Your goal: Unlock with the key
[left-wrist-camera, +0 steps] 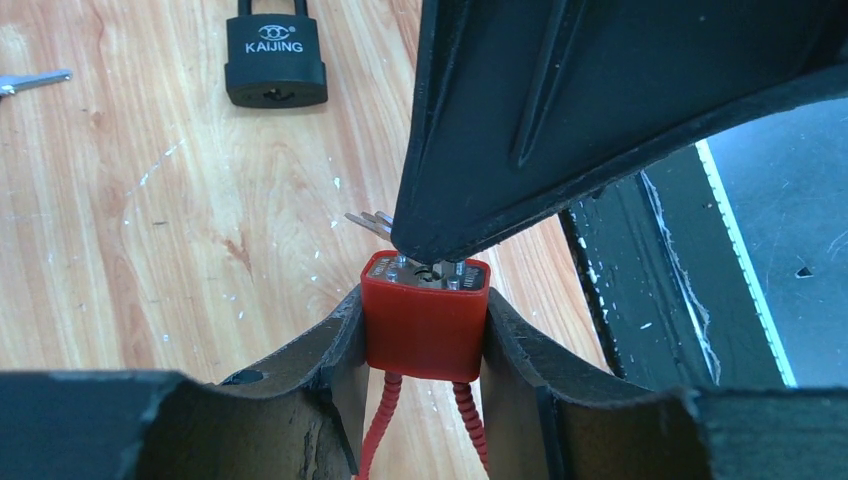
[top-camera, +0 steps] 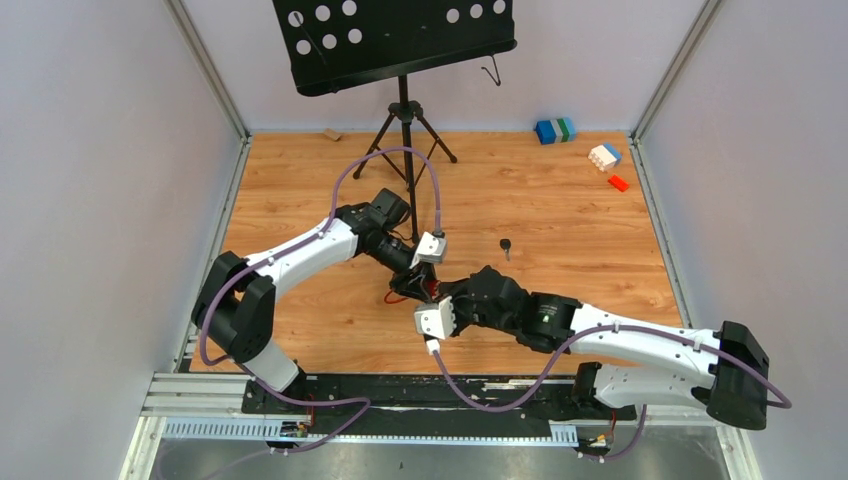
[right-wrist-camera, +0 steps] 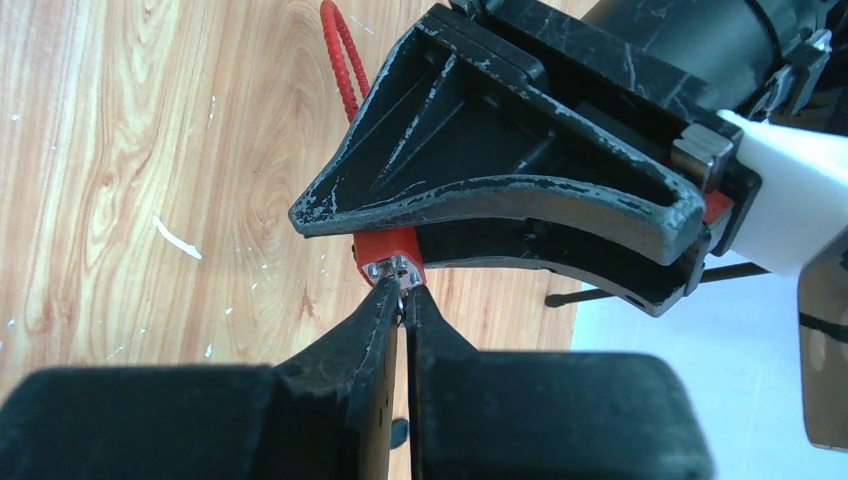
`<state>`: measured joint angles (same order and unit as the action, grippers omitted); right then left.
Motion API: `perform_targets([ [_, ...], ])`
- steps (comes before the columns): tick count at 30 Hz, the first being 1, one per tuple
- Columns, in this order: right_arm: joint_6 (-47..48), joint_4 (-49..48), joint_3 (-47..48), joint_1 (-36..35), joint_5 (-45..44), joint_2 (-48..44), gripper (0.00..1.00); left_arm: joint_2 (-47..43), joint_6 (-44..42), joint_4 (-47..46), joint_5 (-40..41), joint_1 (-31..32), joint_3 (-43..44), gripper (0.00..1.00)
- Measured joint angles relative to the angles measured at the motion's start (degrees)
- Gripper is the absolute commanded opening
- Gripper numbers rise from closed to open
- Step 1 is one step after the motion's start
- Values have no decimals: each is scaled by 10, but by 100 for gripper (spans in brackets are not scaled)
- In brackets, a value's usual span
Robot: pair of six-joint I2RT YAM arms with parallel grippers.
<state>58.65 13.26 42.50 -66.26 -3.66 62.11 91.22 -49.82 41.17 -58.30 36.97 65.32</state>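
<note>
My left gripper (left-wrist-camera: 425, 330) is shut on a red padlock (left-wrist-camera: 426, 322), holding its body by both sides; its red cable shackle (left-wrist-camera: 378, 425) hangs down between the fingers. The padlock's metal keyway face points at my right gripper (right-wrist-camera: 403, 290). That gripper is shut on a key (right-wrist-camera: 401, 300), a thin silver sliver whose tip sits at the keyway. Spare keys (left-wrist-camera: 366, 221) stick out beside the right finger (left-wrist-camera: 560, 120). In the top view both grippers meet at the lock (top-camera: 418, 290) over the wooden floor.
A black KAIJING padlock (left-wrist-camera: 275, 60) lies on the floor, with a loose key blade (left-wrist-camera: 35, 80) to its left. A black-headed key (top-camera: 506, 245) lies behind the right arm. A music stand (top-camera: 402, 110) and toy blocks (top-camera: 555, 130) stand at the back.
</note>
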Motion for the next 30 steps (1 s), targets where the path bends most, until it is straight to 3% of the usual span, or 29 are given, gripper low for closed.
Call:
perform_targets([
  [9, 52, -27, -20, -45, -71, 13, 0, 5, 32, 7, 5, 0, -1, 0],
  [25, 34, -39, -20, -49, -63, 54, 0, -16, 93, -43, 48, 10, -50, 0],
  [30, 34, -41, -20, -49, -63, 57, 15, -18, 90, -41, 54, 10, -51, 0],
])
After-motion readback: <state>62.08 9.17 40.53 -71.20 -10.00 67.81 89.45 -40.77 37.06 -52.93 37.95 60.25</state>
